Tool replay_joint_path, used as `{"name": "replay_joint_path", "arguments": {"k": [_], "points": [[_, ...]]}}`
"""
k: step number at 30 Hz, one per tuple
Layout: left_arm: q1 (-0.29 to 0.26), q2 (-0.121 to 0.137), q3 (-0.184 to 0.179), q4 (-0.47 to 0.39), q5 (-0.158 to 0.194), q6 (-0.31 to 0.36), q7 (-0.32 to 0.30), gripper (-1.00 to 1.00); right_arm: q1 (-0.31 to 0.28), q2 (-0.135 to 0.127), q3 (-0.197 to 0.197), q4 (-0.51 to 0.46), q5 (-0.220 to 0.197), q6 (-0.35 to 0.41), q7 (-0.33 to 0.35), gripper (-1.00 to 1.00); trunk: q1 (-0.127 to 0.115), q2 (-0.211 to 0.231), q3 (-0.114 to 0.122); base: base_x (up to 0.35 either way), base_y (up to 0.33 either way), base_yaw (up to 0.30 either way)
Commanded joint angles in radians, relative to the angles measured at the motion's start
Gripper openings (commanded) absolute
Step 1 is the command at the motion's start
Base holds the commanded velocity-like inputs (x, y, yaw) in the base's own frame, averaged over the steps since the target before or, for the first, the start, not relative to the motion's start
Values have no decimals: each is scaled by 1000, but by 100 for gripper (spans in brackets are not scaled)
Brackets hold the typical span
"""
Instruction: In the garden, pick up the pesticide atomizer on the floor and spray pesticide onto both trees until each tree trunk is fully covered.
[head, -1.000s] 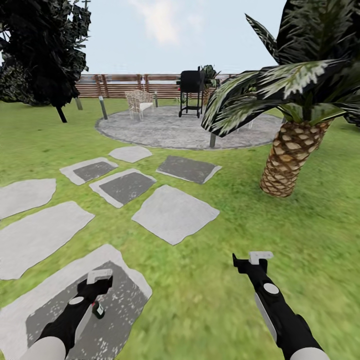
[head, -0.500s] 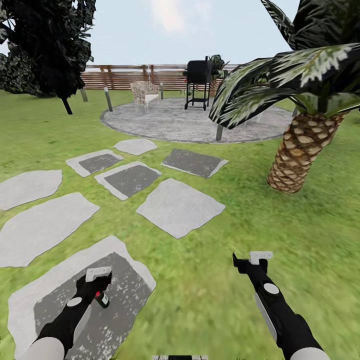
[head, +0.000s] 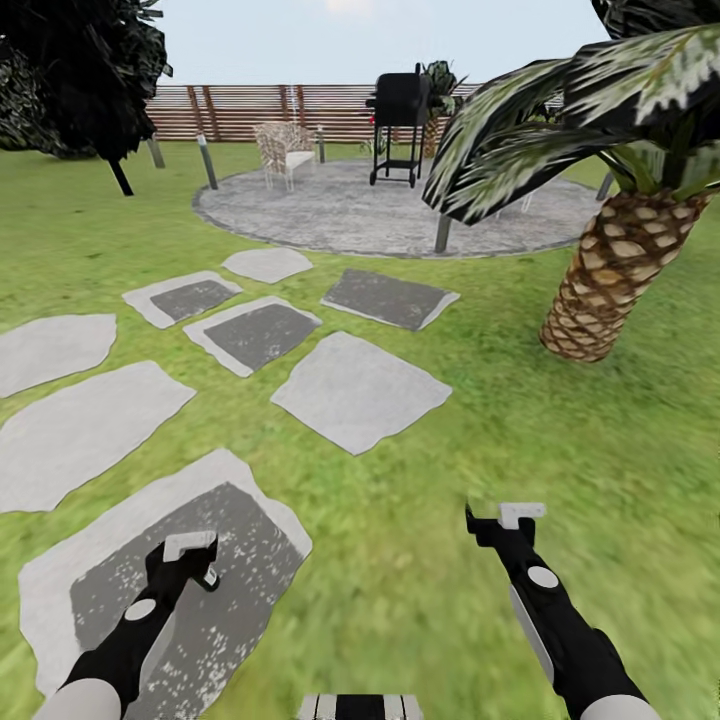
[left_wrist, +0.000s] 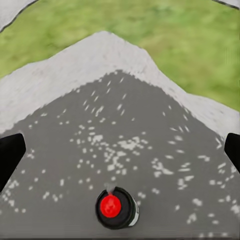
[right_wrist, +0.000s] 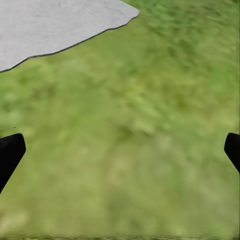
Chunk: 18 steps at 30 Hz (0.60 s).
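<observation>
The pesticide atomizer (left_wrist: 116, 206), a small black bottle with a red top, stands upright on a dark, white-speckled stone slab (left_wrist: 125, 125) of the floor. In the left wrist view I see it from above. My left gripper (left_wrist: 120, 152) hangs open over it, one finger at each side, touching nothing. The head view shows that gripper (head: 188, 552) above the same slab (head: 240, 520) at lower left. My right gripper (head: 505, 520) is open and empty over grass (right_wrist: 130, 125). The trees and their trunks are in the head view.
Several grey slabs (head: 355, 390) lie in the lawn ahead. A short palm (head: 610, 280) with a scaly brown trunk stands at the right. Farther off is a round paved patch (head: 380, 215) with a black grill (head: 398, 110), a chair (head: 283, 148), bollard lamps and the slat fence (head: 250, 112).
The whole view has shifted as the robot moved forward. The atomizer, seen beside my left gripper earlier, now sits under it and is partly hidden in the head view.
</observation>
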Motion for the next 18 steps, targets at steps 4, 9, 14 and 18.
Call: {"name": "replay_joint_path", "arguments": {"k": [4, 9, 14, 18], "points": [[0, -1, 5, 1, -10, -9, -1, 100, 0, -1, 1, -1, 2, 4, -4, 100, 2, -1, -23, 0, 0, 0], [0, -2, 5, 8, -11, -13, -1, 100, 0, -1, 1, -1, 2, 4, -4, 100, 4, -2, -50, 0, 0, 0], [0, -2, 5, 25, -10, -15, -1, 100, 0, -1, 0, -1, 2, 3, -3, 100, 6, -4, -77, 0, 0, 0], [0, -2, 5, 28, -10, -16, -1, 100, 0, -1, 0, -1, 2, 3, -3, 100, 8, -5, -99, 0, 0, 0]]}}
